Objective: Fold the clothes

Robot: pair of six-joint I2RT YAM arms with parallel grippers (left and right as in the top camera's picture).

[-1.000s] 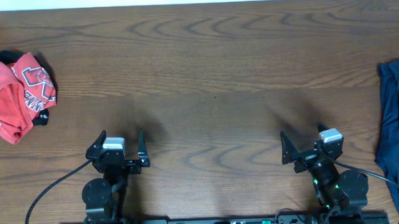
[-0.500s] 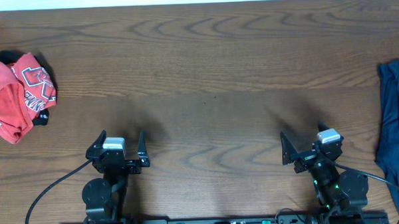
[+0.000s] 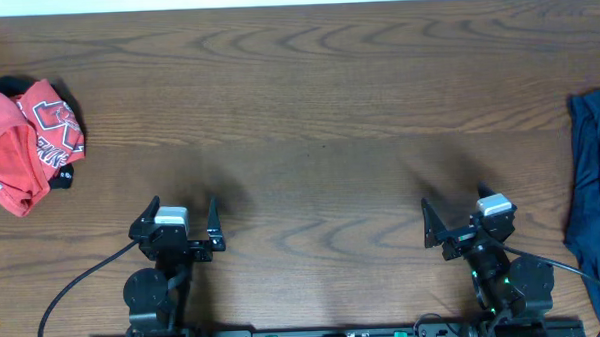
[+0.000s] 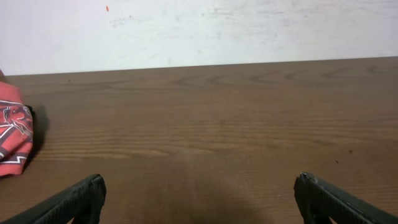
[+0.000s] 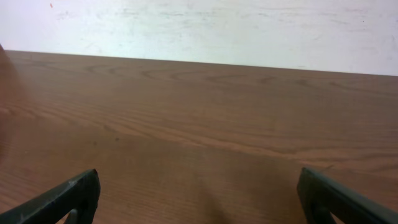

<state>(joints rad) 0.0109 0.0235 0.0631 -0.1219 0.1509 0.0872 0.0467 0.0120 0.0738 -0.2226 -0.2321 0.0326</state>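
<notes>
Raised over the near edge of the table point(image 3: 318, 118), the left gripper point(image 3: 179, 223) and right gripper point(image 3: 460, 219) both have jaws wide apart, holding nothing; the crumpled coral-red T-shirt point(image 3: 19, 148) lies far left; the dark blue garment point(image 3: 593, 188) lies at the right edge.

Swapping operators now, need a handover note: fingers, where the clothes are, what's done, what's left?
Left gripper: fingers open, empty, raised over the near table edge.
Right gripper: the same, open and empty.
Coral-red T-shirt: crumpled at the left edge of the table, with black fabric peeking from under it.
Dark blue garment: bunched at the right edge, partly out of frame.
Done: nothing is folded yet.
Left: everything. Neither gripper is near a garment.
</notes>
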